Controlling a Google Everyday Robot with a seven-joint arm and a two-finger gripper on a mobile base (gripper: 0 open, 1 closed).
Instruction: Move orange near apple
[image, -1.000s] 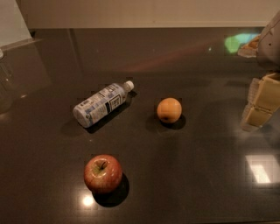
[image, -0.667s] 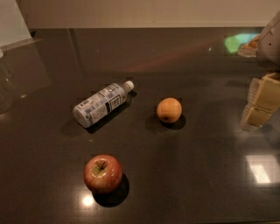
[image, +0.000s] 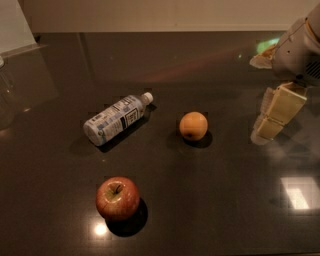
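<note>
Gripper (image: 277, 115) is moving at right edge, shifted since a second ago, nothing gripped, opening cannot be told; orange (image: 193, 125) is left untouched well apart from it, apple (image: 117, 198) farther off.

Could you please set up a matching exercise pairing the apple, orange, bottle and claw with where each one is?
Things:
1. apple
2. orange
3. bottle
4. claw

Places:
A. at the right edge of the view
B. lying on its side, left of centre
C. nearest the front, on the left
D. near the centre, between two of the others

Pairs: 1-C, 2-D, 3-B, 4-A.
</note>
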